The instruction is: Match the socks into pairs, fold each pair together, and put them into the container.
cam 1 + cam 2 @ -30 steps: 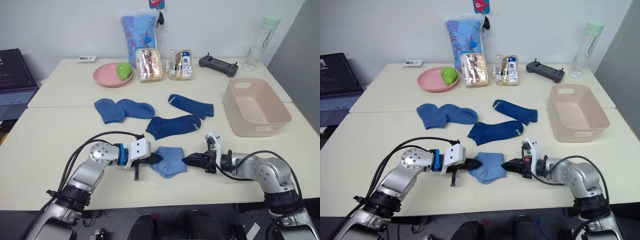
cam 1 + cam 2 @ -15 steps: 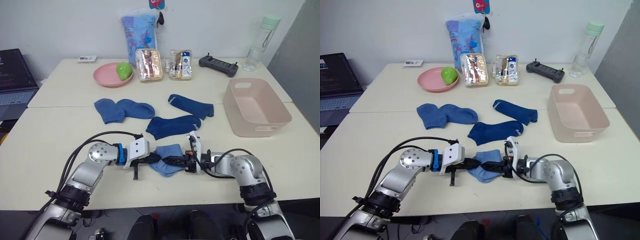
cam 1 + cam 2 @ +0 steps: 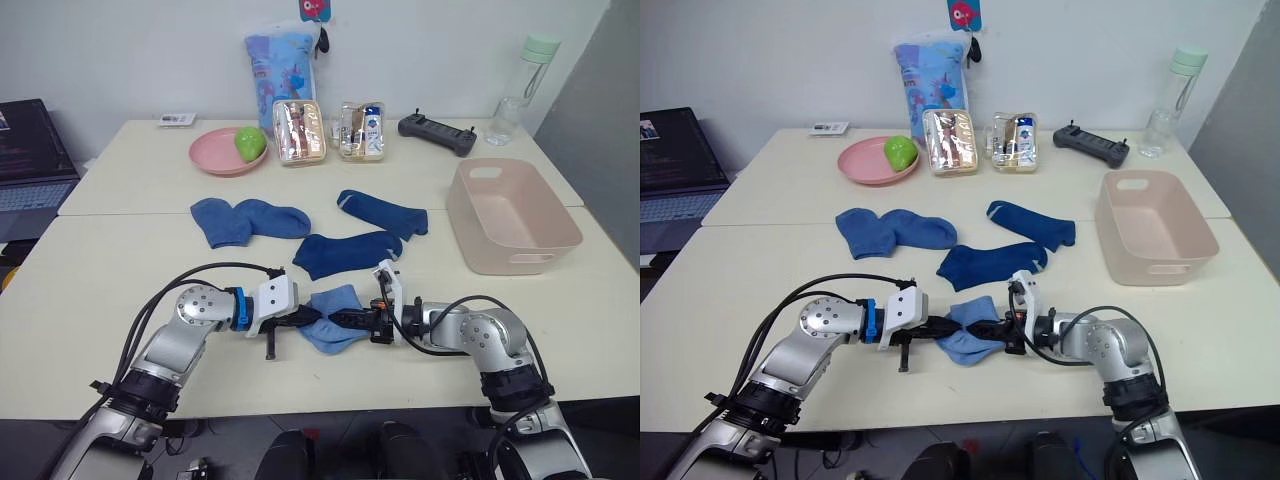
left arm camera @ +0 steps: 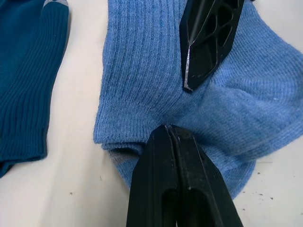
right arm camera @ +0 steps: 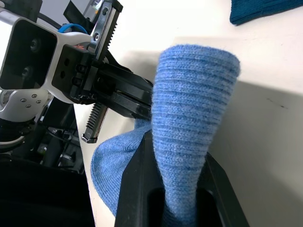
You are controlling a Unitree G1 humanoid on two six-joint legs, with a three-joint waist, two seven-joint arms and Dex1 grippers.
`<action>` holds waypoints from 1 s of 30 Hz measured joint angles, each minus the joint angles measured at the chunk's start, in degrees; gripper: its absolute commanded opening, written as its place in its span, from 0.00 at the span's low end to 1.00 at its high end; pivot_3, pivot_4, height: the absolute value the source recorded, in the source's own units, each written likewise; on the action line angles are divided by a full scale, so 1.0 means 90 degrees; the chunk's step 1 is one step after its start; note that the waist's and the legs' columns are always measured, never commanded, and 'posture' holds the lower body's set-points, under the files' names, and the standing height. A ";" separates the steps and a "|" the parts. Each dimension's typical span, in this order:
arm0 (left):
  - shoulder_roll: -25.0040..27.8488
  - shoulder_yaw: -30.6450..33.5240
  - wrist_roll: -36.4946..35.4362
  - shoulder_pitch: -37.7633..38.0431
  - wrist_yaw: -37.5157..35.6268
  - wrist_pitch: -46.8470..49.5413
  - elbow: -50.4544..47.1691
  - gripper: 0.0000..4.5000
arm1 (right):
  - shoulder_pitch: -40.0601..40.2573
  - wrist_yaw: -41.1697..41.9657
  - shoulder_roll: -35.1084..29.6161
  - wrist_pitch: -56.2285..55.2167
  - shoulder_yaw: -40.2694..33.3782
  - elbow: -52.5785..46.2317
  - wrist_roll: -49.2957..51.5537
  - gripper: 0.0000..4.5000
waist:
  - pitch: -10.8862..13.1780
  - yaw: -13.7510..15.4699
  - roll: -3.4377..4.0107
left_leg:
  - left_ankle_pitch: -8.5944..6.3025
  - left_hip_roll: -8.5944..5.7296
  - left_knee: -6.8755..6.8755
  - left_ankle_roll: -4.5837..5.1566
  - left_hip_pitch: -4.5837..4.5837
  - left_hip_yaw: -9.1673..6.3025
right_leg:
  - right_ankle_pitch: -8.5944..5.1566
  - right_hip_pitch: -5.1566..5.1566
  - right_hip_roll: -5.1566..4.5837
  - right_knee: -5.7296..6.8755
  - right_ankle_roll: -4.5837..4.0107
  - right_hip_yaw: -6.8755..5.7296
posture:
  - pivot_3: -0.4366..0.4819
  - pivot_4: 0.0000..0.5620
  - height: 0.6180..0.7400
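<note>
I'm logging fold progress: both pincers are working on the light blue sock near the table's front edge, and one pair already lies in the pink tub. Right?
Not quite. The pink tub holds no socks yet, as the left eye view shows. The rest stands: the left pincer and right pincer are both at the light blue sock near the table's front edge.

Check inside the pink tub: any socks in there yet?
No socks: the tub shows bare pink floor and walls. The inside of its nearest wall is hidden from the head view. The light-blue sock lies on the table between both grippers.
</note>
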 measured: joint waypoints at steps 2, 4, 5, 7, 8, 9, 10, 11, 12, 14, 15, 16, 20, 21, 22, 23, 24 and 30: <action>-0.0024 0.0122 -0.0252 0.0006 -0.0019 0.0271 -0.0024 0.08 | 0.0086 -0.0005 -0.0120 0.0006 -0.0051 -0.0153 0.0006 0.00 | 0.0002 0.0003 0.0002 | 0.0000 0.0000 0.0000 0.0000 -0.0004 -0.0001 | 0.0000 -0.0002 -0.0001 -0.0001 0.0000 -0.0001 | 0.48 0.27 1.00; -0.0106 0.0398 -0.0854 0.0016 -0.0066 0.0982 -0.0240 0.19 | 0.0257 -0.0036 -0.0359 0.0042 -0.0303 -0.0404 0.0032 0.00 | 0.0010 0.0044 -0.0001 | 0.0000 -0.0006 0.0004 0.0000 -0.0027 -0.0005 | -0.0001 -0.0016 -0.0008 -0.0005 0.0001 -0.0006 | 0.48 0.27 1.00; -0.0175 0.0600 -0.1252 -0.0006 -0.0067 0.1436 -0.0453 0.26 | 0.0330 -0.0085 -0.0505 0.0108 -0.0511 -0.0554 0.0095 0.00 | 0.0010 0.0057 -0.0001 | 0.0000 -0.0009 0.0014 0.0000 -0.0061 -0.0009 | 0.0000 -0.0040 -0.0011 -0.0003 0.0002 -0.0009 | 0.48 0.27 1.00; -0.0283 0.0857 -0.1899 -0.0211 -0.0045 0.2142 -0.0831 0.40 | 0.0370 -0.0172 -0.0720 0.0219 -0.0961 -0.0820 0.0250 0.00 | 0.0013 0.0057 -0.0002 | 0.0000 -0.0010 0.0020 0.0000 -0.0083 -0.0011 | 0.0004 -0.0054 -0.0012 -0.0004 0.0006 -0.0009 | 0.48 0.27 1.00; -0.0326 0.0949 -0.2197 -0.0419 -0.0010 0.2492 -0.1031 0.47 | 0.0375 -0.0209 -0.0854 0.0278 -0.1205 -0.1037 0.0369 0.00 | 0.0014 0.0056 -0.0003 | 0.0000 -0.0011 0.0021 0.0000 -0.0084 -0.0012 | 0.0004 -0.0054 -0.0012 -0.0005 0.0007 -0.0010 | 0.48 0.27 1.00; -0.0343 0.1023 -0.2380 -0.0598 0.0023 0.2728 -0.1165 0.54 | 0.0374 -0.0228 -0.0982 0.0308 -0.1404 -0.1220 0.0485 0.00 | 0.0013 0.0039 -0.0002 | 0.0000 -0.0010 0.0018 0.0000 -0.0079 -0.0011 | 0.0004 -0.0051 -0.0011 -0.0006 0.0007 -0.0009 | 0.48 0.27 1.00; -0.0404 0.1082 -0.2494 -0.0759 0.0065 0.2894 -0.1212 0.61 | 0.0373 -0.0256 -0.1118 0.0329 -0.1563 -0.1356 0.0543 0.00 | 0.0014 0.0033 -0.0001 | 0.0000 -0.0011 0.0016 0.0000 -0.0078 -0.0009 | 0.0003 -0.0051 -0.0011 -0.0005 0.0007 -0.0008 | 0.48 0.27 1.00; -0.0556 0.1149 -0.2631 -0.1003 0.0179 0.3100 -0.1201 0.69 | 0.0365 -0.0295 -0.1339 0.0362 -0.1784 -0.1494 0.0602 0.00 | 0.0015 0.0036 0.0001 | 0.0000 -0.0012 0.0016 0.0000 -0.0079 -0.0010 | 0.0003 -0.0050 -0.0010 -0.0005 0.0007 -0.0010 | 0.48 0.27 1.00; -0.0646 0.1195 -0.2740 -0.1160 0.0266 0.3235 -0.1195 0.75 | 0.0312 -0.0338 -0.1526 0.0373 -0.1997 -0.1595 0.0657 0.00 | 0.0016 0.0033 0.0000 | 0.0000 -0.0012 0.0017 0.0000 -0.0077 -0.0009 | 0.0003 -0.0049 -0.0009 -0.0006 0.0007 -0.0009 | 0.48 0.27 1.00; -0.0782 0.1221 -0.2839 -0.1373 0.0383 0.3408 -0.1161 0.91 | 0.0157 -0.0409 -0.1804 0.0359 -0.2308 -0.1757 0.0722 0.00 | 0.0016 0.0010 0.0000 | 0.0000 -0.0011 0.0016 0.0000 -0.0074 -0.0006 | 0.0003 -0.0049 -0.0005 -0.0005 0.0007 -0.0005 | 0.48 0.27 1.00; -0.0842 0.1221 -0.2852 -0.1468 0.0427 0.3451 -0.1124 0.96 | 0.0044 -0.0420 -0.1921 0.0356 -0.2427 -0.1788 0.0731 0.00 | 0.0016 -0.0010 0.0001 | 0.0000 -0.0009 0.0013 0.0000 -0.0071 -0.0004 | 0.0003 -0.0049 -0.0002 -0.0005 0.0007 -0.0002 | 0.48 0.27 1.00; -0.0942 0.1220 -0.2848 -0.1612 0.0455 0.3456 -0.1038 0.99 | -0.0135 -0.0423 -0.2163 0.0355 -0.2512 -0.1765 0.0733 0.00 | 0.0027 -0.0011 0.0009 | 0.0000 -0.0010 0.0014 0.0001 -0.0073 -0.0001 | 0.0004 -0.0051 -0.0001 -0.0001 0.0007 0.0000 | 0.48 0.27 1.00; -0.1463 0.1255 -0.2799 -0.2411 0.0749 0.3278 -0.0873 0.99 | -0.1336 -0.0370 -0.3610 -0.0070 -0.2895 -0.1410 0.0361 0.00 | 0.0053 0.0028 0.0028 | 0.0001 -0.0013 0.0013 0.0001 -0.0076 -0.0001 | 0.0003 -0.0047 -0.0001 -0.0016 0.0008 -0.0006 | 0.48 0.27 1.00; -0.1665 0.1280 -0.2781 -0.2582 0.0885 0.3163 -0.0796 0.99 | -0.1434 -0.0281 -0.3934 -0.0369 -0.2826 -0.1279 0.0078 0.00 | 0.0051 0.0043 0.0024 | 0.0000 -0.0013 0.0011 0.0002 -0.0080 -0.0003 | 0.0002 -0.0046 -0.0001 -0.0022 0.0010 -0.0009 | 0.48 0.27 1.00; -0.1885 0.1295 -0.2719 -0.2745 0.1036 0.3023 -0.0706 0.99 | -0.1454 -0.0138 -0.4307 -0.0847 -0.2624 -0.1061 -0.0333 0.00 | 0.0051 0.0068 0.0023 | 0.0000 -0.0014 0.0012 0.0002 -0.0084 -0.0002 | 0.0002 -0.0046 -0.0001 -0.0029 0.0011 -0.0009 | 0.48 0.27 1.00; -0.2090 0.1292 -0.2612 -0.2905 0.1192 0.2855 -0.0592 0.99 | -0.1451 0.0028 -0.4619 -0.1390 -0.2375 -0.0754 -0.0783 0.00 | 0.0052 0.0084 0.0022 | -0.0001 -0.0015 0.0014 0.0004 -0.0086 0.0005 | 0.0002 -0.0046 -0.0002 -0.0034 0.0011 -0.0004 | 0.48 0.27 1.00; -0.2222 0.1290 -0.2521 -0.3017 0.1301 0.2726 -0.0502 0.99 | -0.1463 0.0135 -0.4766 -0.1873 -0.2192 -0.0436 -0.1155 0.00 | 0.0053 0.0085 0.0021 | -0.0002 -0.0017 0.0014 0.0006 -0.0085 0.0016 | 0.0004 -0.0046 -0.0003 -0.0038 0.0015 0.0006 | 0.48 0.27 1.00; -0.2708 0.0973 -0.2252 -0.3037 0.1410 0.2427 -0.0353 0.99 | -0.1917 0.0451 -0.5263 -0.5378 -0.0388 0.1979 -0.3952 0.00 | 0.0054 -0.0002 0.0023 | -0.0003 -0.0017 0.0016 0.0008 -0.0070 0.0054 | 0.0009 -0.0055 -0.0010 -0.0019 0.0022 0.0029 | 0.48 0.27 1.00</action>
